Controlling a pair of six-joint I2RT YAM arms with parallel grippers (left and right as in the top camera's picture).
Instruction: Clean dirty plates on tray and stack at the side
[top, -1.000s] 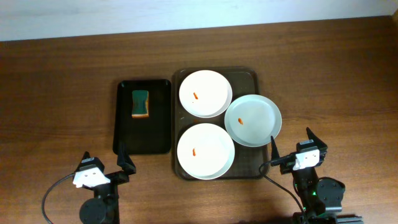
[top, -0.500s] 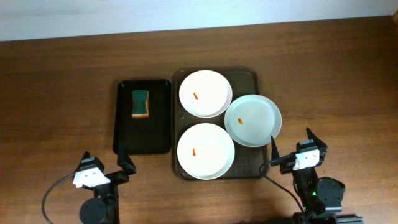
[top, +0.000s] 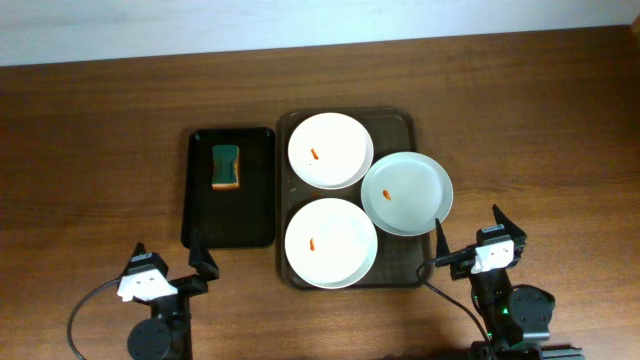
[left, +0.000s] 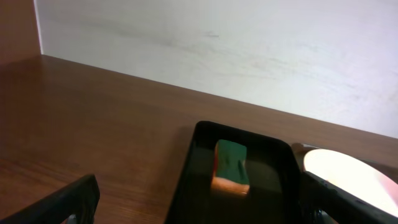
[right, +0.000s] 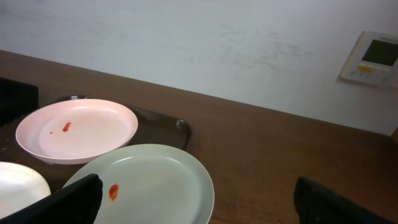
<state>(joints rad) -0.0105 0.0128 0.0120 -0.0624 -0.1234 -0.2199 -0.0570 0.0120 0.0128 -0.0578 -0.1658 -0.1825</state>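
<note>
Left gripper (top: 170, 256): fingers wide apart, holding nothing, well above the table (top: 90, 130) at its near edge. Right finger tip sits just at the near rim of the black tray (top: 255, 200), which is dead ahead and slightly right of the gripper. Sponge (top: 226, 166), green top over yellow, lies in the far half of that tray, straight ahead in the left wrist view.

Tray (top: 395, 120) is ahead and right of the left gripper, ahead and left of the right one, just beside the black tray. All three plates on it. Far white plate (top: 328, 150) has an orange smear left of centre. Near white plate (top: 330, 242) also has a smear. Bluish plate (top: 406, 193), with a small smear, overhangs the tray's right rim and is the closest one to the right gripper. It appears to touch the far white plate.

Right gripper (top: 470, 230): fingers spread, nothing held. Left finger tip is just near of the bluish plate's rim, not touching.
</note>
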